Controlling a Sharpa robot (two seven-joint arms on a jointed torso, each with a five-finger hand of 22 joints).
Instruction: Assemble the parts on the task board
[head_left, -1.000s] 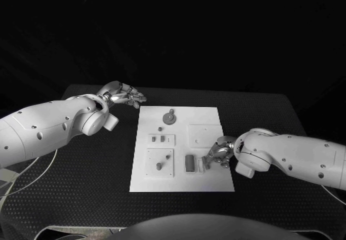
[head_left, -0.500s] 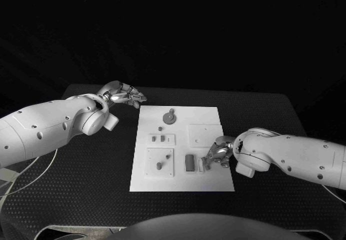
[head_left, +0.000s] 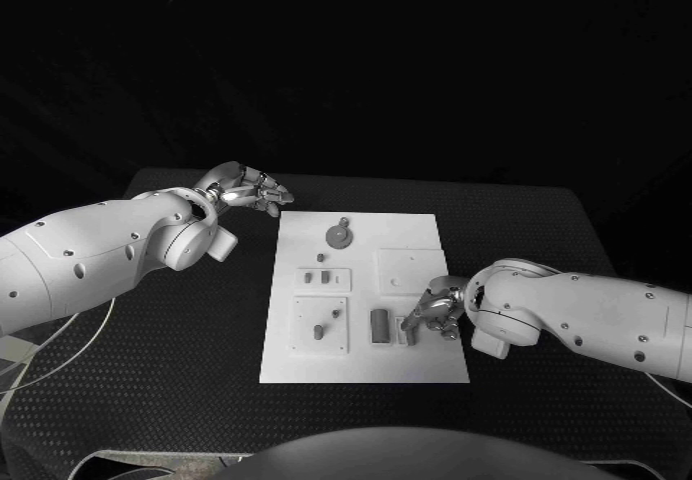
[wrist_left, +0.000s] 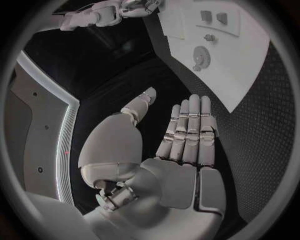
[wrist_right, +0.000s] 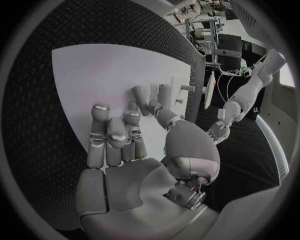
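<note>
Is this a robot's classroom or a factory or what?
Probably a robot test lab. A white task board with small parts lies on a black table, with darkness all round. The right hand is over the board, the left hand waits open past its corner, and the right wrist view shows equipment racks behind.

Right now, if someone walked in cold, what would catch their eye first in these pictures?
First the white task board, bright in the middle of the black table, with small grey parts dotted over it. Next the right hand, down on the board's right side beside a grey cylinder lying flat; whether it grips anything is unclear. The left hand hovers off the board's far left corner, fingers apart and holding nothing.
</note>
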